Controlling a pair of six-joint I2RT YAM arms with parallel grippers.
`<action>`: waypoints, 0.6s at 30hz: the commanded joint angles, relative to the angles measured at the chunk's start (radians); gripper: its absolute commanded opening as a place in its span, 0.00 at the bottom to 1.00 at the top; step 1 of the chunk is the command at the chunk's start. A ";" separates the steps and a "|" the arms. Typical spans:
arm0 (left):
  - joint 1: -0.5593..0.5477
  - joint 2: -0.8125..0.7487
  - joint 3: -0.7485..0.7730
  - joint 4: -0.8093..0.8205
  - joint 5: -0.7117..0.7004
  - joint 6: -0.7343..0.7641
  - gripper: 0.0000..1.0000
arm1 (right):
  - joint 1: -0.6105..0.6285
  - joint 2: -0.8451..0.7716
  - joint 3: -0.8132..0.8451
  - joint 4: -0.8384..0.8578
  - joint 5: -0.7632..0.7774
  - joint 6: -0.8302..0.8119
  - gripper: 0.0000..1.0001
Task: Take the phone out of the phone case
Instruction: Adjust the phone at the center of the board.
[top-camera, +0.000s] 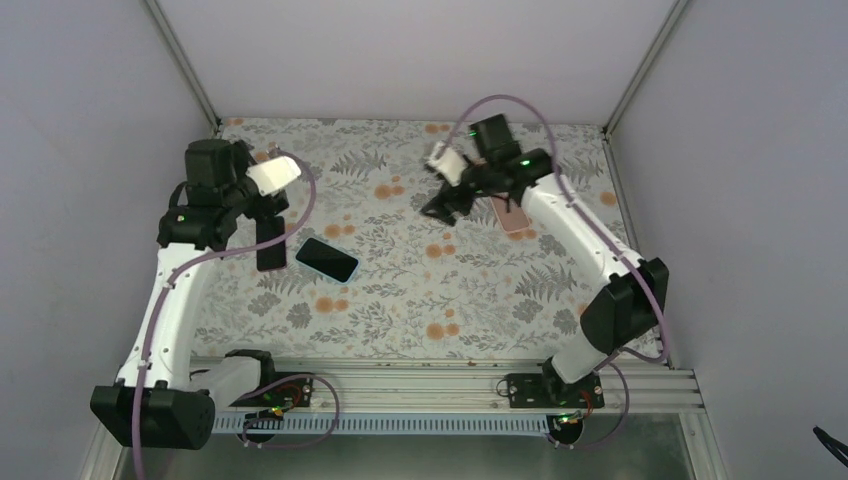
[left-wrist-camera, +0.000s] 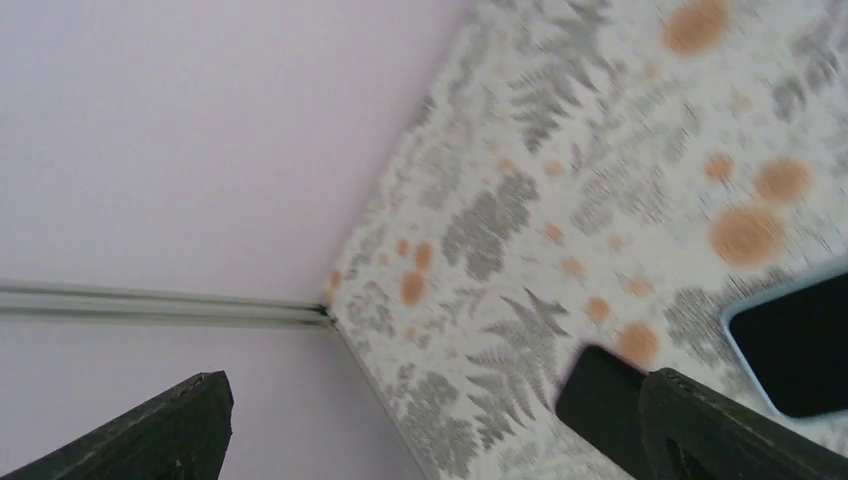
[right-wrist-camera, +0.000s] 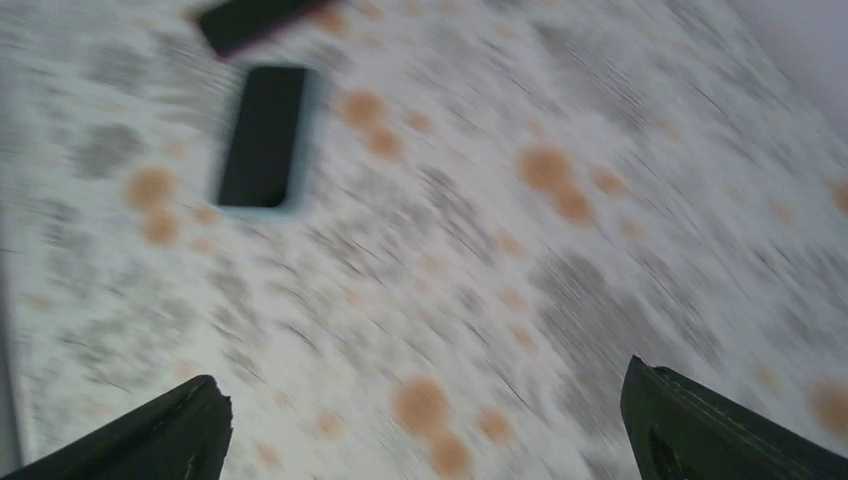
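A phone with a black screen in a light blue case (top-camera: 327, 259) lies flat on the patterned table, left of centre. It also shows in the left wrist view (left-wrist-camera: 800, 340) and the right wrist view (right-wrist-camera: 262, 135). A bare black phone (top-camera: 270, 246) lies just left of it, also seen at the left wrist's right finger (left-wrist-camera: 600, 395) and in the right wrist view (right-wrist-camera: 250, 20). My left gripper (top-camera: 266, 213) (left-wrist-camera: 435, 385) is open and empty, above the black phone's far end. My right gripper (top-camera: 445, 205) (right-wrist-camera: 422, 380) is open and empty, over bare table right of centre.
A flat pink item (top-camera: 512, 214) lies on the table under the right arm's forearm. Lilac walls close the table at the left, back and right; the back left corner (left-wrist-camera: 330, 315) shows in the left wrist view. A metal rail (top-camera: 440, 375) runs along the near edge.
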 joint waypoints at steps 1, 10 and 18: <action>0.028 -0.003 0.037 0.051 0.071 -0.188 1.00 | 0.204 0.074 -0.026 0.163 -0.097 0.165 1.00; 0.052 -0.036 -0.033 0.221 -0.064 -0.322 1.00 | 0.448 0.420 0.160 0.276 0.059 0.248 1.00; 0.110 -0.033 -0.048 0.243 -0.075 -0.378 1.00 | 0.534 0.678 0.378 0.231 0.071 0.232 1.00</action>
